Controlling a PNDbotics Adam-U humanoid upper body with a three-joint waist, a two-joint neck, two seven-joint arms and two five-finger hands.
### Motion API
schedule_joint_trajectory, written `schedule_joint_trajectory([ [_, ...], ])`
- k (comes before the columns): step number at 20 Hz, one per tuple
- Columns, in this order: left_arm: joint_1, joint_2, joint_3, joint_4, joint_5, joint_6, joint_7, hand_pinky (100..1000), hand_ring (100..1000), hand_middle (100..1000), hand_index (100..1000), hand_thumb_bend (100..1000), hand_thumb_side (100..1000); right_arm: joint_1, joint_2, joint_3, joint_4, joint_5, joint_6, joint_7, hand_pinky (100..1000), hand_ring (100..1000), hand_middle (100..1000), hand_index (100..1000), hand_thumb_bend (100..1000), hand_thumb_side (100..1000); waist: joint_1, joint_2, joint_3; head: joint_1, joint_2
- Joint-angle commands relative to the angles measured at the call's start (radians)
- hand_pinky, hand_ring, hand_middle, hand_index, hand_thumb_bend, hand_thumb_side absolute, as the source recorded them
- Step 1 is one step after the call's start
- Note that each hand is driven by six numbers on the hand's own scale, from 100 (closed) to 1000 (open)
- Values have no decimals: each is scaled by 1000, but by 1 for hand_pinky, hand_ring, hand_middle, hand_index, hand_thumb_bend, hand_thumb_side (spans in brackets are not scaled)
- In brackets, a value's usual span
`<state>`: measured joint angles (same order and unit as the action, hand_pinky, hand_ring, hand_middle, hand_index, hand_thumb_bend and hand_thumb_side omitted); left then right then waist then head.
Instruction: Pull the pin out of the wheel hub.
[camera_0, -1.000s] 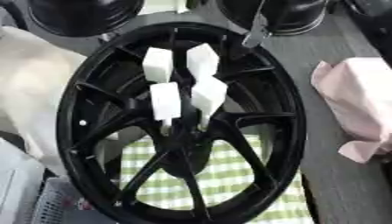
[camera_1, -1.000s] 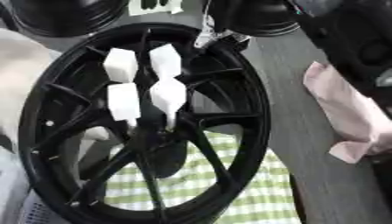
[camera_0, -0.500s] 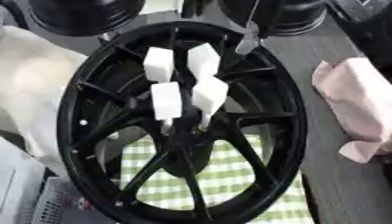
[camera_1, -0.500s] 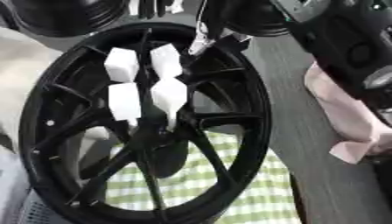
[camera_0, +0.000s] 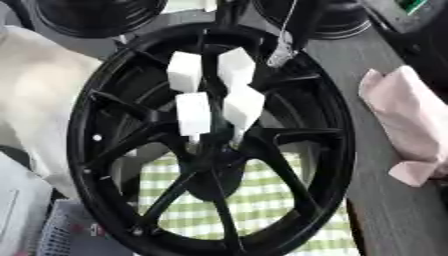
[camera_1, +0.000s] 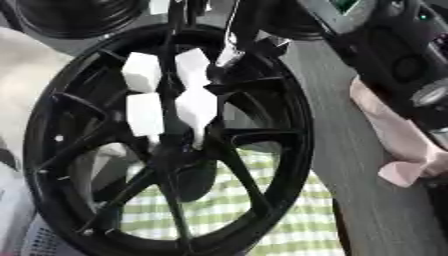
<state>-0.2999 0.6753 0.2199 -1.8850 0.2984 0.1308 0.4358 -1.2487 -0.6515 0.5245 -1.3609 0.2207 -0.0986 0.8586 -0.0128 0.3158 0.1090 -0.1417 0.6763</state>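
Note:
A black spoked wheel hub (camera_0: 114, 90) lies flat and fills most of both views. Four white blocks (camera_0: 194, 112) stand close together around its centre, each on a thin stem. My right arm (camera_1: 411, 65) comes in from the upper right, and dark parts of its hand (camera_0: 302, 22) hang over the hub's far rim. A small silver piece (camera_0: 281, 50) hangs below the hand, just inside the far rim and to the right of the white blocks. The hand is apart from the white blocks. How its fingers are set is hidden. My left hand is out of sight.
A green checked cloth (camera_0: 262, 200) lies under the hub's near half. A pink cloth (camera_0: 407, 120) sits right of the hub, white material (camera_0: 35, 100) left of it. More black wheels (camera_0: 96, 15) stand behind. A grey crate (camera_0: 52, 232) is at the lower left.
The silver piece under my right hand has dropped a little lower and leftward, closer to the white blocks. The white blocks and the hub have stayed in place.

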Motion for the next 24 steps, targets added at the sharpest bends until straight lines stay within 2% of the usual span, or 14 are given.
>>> schedule_joint_trajectory([
  [1,-12,16,16,-9,-6,0,4,762,799,716,833,895,641,-13,-7,-6,6,10,6,-19,835,765,729,787,597,218,5,-14,3,0,2],
  [19,-23,9,19,-5,-5,1,9,759,796,709,831,896,640,8,11,16,42,-15,26,-17,825,750,698,763,592,208,-3,-12,11,7,20],
  [24,-23,6,21,-5,-5,1,12,758,779,704,829,898,639,12,17,20,49,-25,33,-17,820,741,680,740,564,194,-7,-10,13,7,22],
])
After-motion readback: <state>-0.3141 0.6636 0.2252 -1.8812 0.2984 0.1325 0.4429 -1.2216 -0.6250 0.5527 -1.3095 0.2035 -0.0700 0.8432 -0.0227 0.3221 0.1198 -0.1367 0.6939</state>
